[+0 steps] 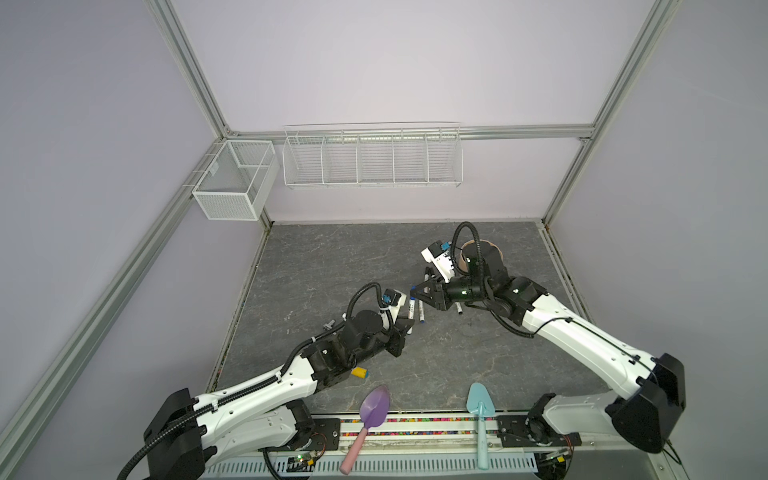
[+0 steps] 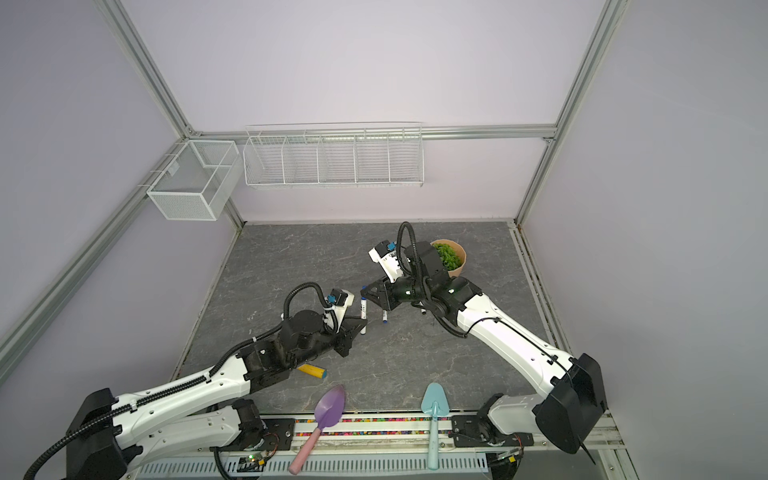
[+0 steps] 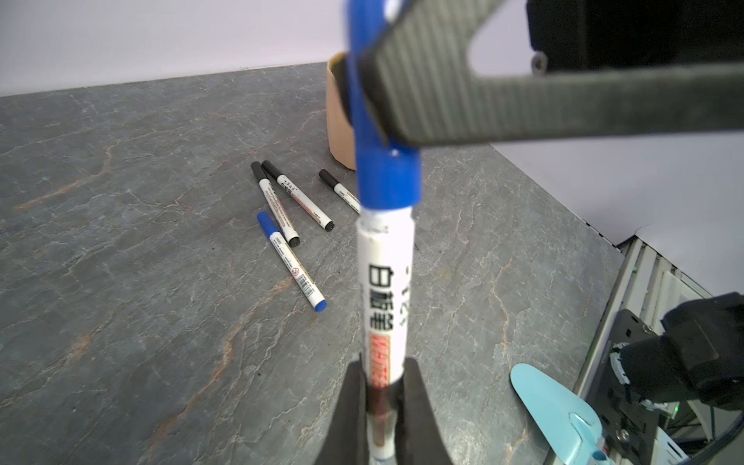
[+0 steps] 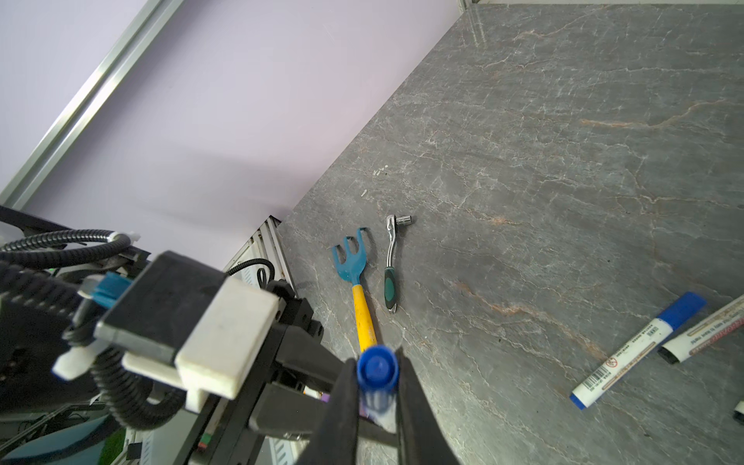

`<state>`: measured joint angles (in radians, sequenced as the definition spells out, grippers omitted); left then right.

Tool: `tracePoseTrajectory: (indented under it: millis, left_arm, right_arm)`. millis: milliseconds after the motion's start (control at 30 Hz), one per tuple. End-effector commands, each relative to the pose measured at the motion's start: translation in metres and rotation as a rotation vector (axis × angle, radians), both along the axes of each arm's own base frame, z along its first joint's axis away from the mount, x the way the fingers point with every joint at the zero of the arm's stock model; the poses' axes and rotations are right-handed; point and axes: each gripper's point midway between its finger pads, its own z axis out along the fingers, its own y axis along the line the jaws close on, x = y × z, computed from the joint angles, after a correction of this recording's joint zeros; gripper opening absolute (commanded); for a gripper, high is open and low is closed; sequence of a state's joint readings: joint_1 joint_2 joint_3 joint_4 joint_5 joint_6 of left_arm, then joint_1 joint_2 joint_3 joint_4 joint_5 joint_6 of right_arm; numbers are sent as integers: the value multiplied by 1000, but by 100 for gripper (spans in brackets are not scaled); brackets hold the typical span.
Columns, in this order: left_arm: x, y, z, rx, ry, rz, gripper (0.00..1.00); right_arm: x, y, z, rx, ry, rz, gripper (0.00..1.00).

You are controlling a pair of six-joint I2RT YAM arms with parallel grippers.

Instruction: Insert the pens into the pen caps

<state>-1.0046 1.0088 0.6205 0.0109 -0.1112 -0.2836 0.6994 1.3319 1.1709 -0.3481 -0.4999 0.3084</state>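
My left gripper (image 3: 380, 402) is shut on the lower barrel of a white pen (image 3: 386, 290) that points toward the right arm. A blue pen cap (image 3: 388, 177) sits on the pen's far end. My right gripper (image 4: 378, 378) has one finger on each side of that blue cap (image 4: 377, 368), and both seem to touch it. In both top views the two grippers meet mid-table around this pen (image 1: 411, 309) (image 2: 364, 309). Several other capped pens lie on the table: a blue-capped one (image 3: 292, 261) and three black-capped ones (image 3: 275, 205) (image 3: 300, 197) (image 3: 340, 191).
A brown pot (image 2: 451, 257) with a green plant stands behind the right arm. A blue rake with a yellow handle (image 4: 354, 273) and a ratchet wrench (image 4: 391, 261) lie under the left arm. A purple shovel (image 1: 372, 411) and a teal shovel (image 1: 480, 407) lie at the front edge.
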Motion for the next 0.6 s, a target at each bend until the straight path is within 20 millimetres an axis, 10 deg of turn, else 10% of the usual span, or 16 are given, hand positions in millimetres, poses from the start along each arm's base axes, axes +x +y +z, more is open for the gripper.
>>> tracePoseTrajectory:
  millis: [0, 567]
  left_arm:
    - [14, 7, 34, -70, -106, 62, 0]
    - [-7, 7, 57, -101, -374, 57, 0]
  right_arm:
    - [-18, -7, -5, -37, 34, 34, 31]
    - [-19, -12, 39, 11, -135, 15, 45]
